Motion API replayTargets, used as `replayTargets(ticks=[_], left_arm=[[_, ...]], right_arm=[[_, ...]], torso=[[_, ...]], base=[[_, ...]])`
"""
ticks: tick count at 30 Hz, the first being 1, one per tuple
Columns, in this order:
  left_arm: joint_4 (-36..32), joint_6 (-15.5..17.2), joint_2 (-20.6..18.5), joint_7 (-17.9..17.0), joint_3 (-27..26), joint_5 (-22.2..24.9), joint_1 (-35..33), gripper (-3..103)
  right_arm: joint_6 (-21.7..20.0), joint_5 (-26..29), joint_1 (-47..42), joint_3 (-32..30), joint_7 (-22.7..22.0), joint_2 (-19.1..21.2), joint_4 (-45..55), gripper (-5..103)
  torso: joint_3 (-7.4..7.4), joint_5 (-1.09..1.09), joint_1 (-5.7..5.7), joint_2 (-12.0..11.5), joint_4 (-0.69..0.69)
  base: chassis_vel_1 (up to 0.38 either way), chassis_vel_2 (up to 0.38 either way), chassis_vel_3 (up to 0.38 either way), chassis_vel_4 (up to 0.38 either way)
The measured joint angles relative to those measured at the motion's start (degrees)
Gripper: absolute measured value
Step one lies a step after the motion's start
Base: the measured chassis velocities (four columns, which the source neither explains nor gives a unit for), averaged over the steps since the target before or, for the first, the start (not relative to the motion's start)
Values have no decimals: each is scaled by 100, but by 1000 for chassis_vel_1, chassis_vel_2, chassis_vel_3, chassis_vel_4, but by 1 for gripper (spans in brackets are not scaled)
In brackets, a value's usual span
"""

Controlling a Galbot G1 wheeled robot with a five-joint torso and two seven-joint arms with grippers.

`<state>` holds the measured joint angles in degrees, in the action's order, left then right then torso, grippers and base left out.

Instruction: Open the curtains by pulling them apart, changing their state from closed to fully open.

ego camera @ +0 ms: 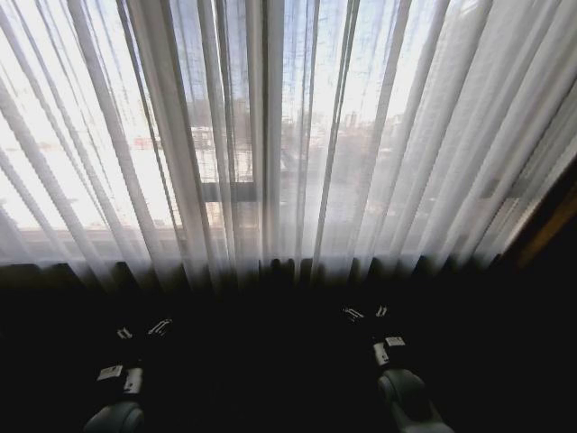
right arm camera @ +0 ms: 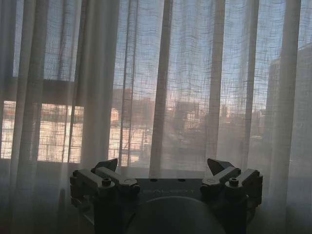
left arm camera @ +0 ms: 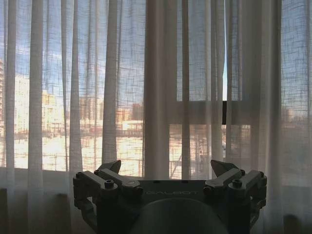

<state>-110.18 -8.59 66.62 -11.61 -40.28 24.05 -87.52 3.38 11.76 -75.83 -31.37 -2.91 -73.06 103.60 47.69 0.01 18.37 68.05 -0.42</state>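
Left tool (left arm camera: 165, 170) and right tool (right arm camera: 163, 168), both spread wide, face closed curtains (ego camera: 270, 135).

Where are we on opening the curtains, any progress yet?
Nothing looks done: the curtains hang closed across the whole window, their pleats meeting near the middle. In hand: both arms are low in front of the fabric, left gripper and right gripper, each open and apart from the cloth, holding nothing. Both wrist views face unbroken sheer fabric. Left: gripping the panels and pulling them fully apart.
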Motion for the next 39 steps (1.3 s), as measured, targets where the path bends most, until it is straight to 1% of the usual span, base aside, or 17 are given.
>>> replayTargets(ticks=[11,16,26,36,39], left_arm=[[0,0,0,0,0,0,0,100],[0,0,0,0,0,0,0,100],[0,0,0,0,0,0,0,100],[0,0,0,0,0,0,0,100],[0,0,0,0,0,0,0,100]], right_arm=[[-12,16,-134,-56,22,18,170,100],[-50,6,-202,-84,121,-9,194,100],[-37,156,-119,-90,219,6,116,100],[-43,156,-84,-45,274,4,117,100],[-43,154,-86,-39,292,3,114,100]], torso=[[0,0,0,0,0],[0,0,0,0,0],[0,0,-1,1,0],[-1,1,-2,0,0],[0,-3,-2,0,0]], base=[[0,0,0,0],[0,0,0,0],[0,0,0,0],[-124,136,110,-119],[-260,199,221,-196]])
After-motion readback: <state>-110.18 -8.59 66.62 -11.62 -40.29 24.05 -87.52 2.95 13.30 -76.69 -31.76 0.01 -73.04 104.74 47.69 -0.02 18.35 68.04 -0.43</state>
